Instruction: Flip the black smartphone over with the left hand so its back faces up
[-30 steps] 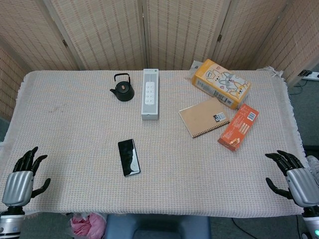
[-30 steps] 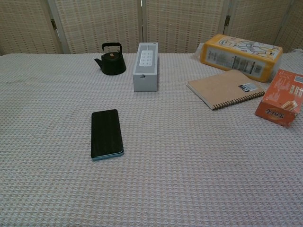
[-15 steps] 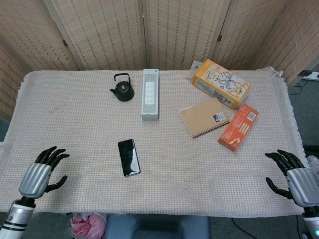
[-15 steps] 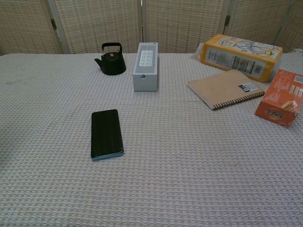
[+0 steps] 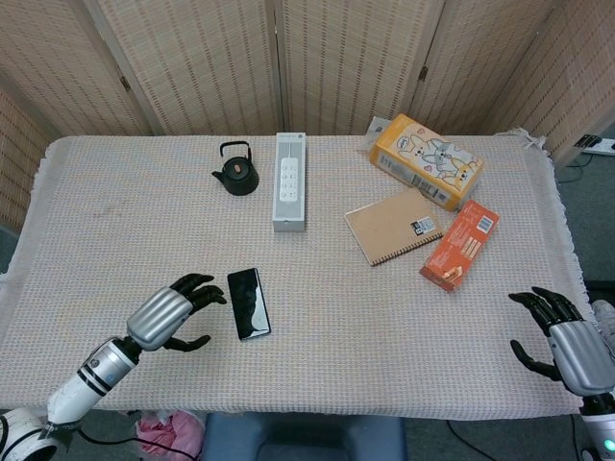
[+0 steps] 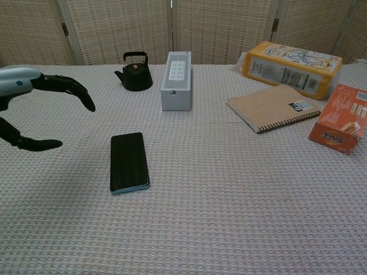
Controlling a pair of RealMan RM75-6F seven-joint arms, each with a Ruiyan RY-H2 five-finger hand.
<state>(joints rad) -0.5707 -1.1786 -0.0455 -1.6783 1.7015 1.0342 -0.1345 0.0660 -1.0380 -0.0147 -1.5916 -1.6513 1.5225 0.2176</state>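
The black smartphone (image 5: 249, 303) lies flat on the woven tablecloth with its dark glossy face up, also seen in the chest view as the smartphone (image 6: 129, 162). My left hand (image 5: 171, 315) hovers just left of it, open, fingers spread toward the phone without touching it; in the chest view the left hand (image 6: 34, 103) shows at the left edge, above the cloth. My right hand (image 5: 562, 344) stays open at the table's front right corner, far from the phone, holding nothing.
At the back stand a black teapot (image 5: 236, 171) and a white power strip box (image 5: 289, 181). To the right lie a brown spiral notebook (image 5: 394, 226), a yellow carton (image 5: 427, 160) and an orange box (image 5: 460, 244). A folding screen stands behind the table.
My left hand has swung from the front left corner rightward and inward, ending beside the phone. The phone and the right hand have not moved.
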